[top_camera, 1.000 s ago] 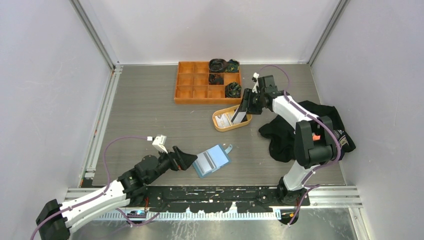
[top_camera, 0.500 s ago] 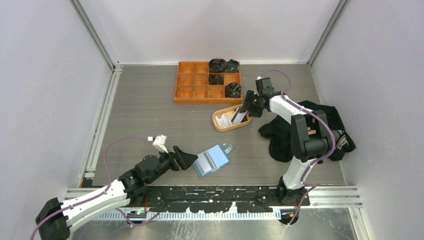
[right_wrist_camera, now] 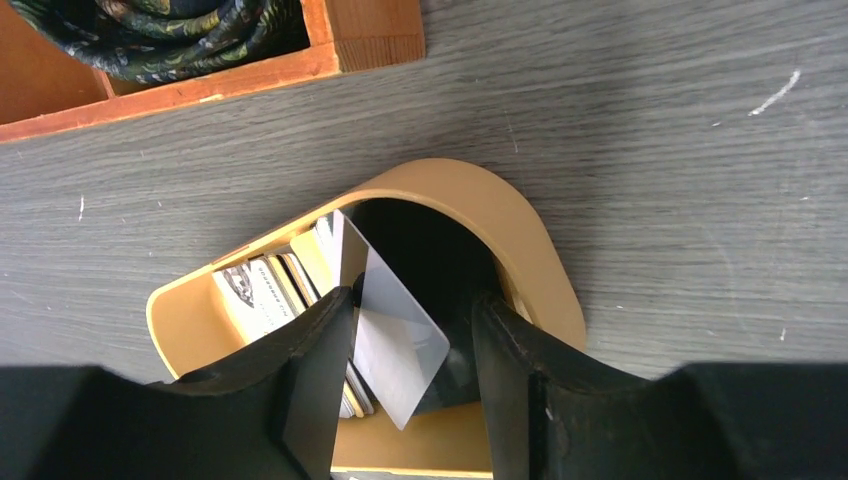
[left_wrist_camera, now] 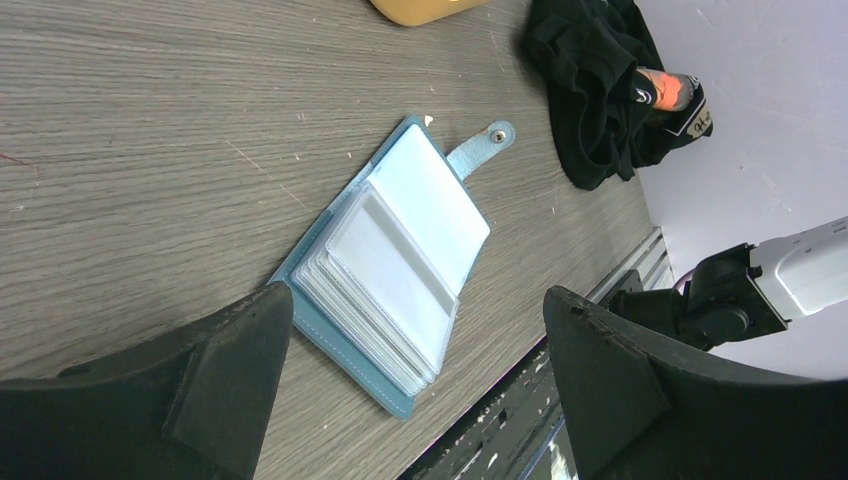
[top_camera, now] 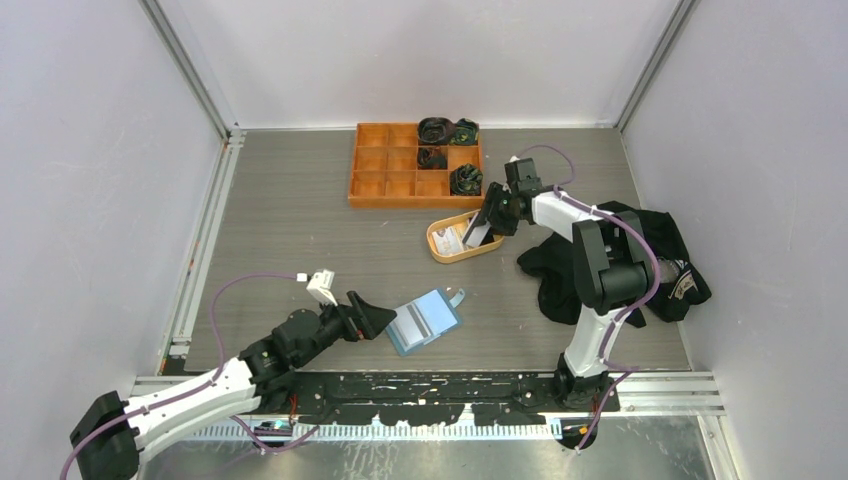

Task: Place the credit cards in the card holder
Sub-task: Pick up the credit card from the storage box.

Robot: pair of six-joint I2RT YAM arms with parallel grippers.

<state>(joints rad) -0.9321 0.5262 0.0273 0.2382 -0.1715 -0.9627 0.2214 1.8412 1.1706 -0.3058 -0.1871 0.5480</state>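
The blue card holder [top_camera: 422,322] lies open on the table, clear slots up and snap tab [left_wrist_camera: 487,143] to the far right. My left gripper [top_camera: 375,320] is open wide just left of it, low over the table; in the left wrist view the card holder [left_wrist_camera: 395,270] sits ahead between the jaws, untouched. My right gripper [top_camera: 485,222] reaches down into the tan oval dish [top_camera: 440,250]. It is closing on a grey credit card [right_wrist_camera: 400,340] that stands tilted between its half-spread fingers [right_wrist_camera: 320,380]. More credit cards [right_wrist_camera: 255,290] lie stacked in the dish [right_wrist_camera: 520,230].
An orange compartment tray [top_camera: 385,175] with rolled dark fabric bundles [top_camera: 465,180] stands just behind the dish. A black cloth heap [top_camera: 600,260] lies under the right arm. The metal rail [top_camera: 430,385] runs close below the card holder.
My right gripper has come down and slightly left, reaching down around a card already in the dish. The left gripper and the card holder have stayed put.
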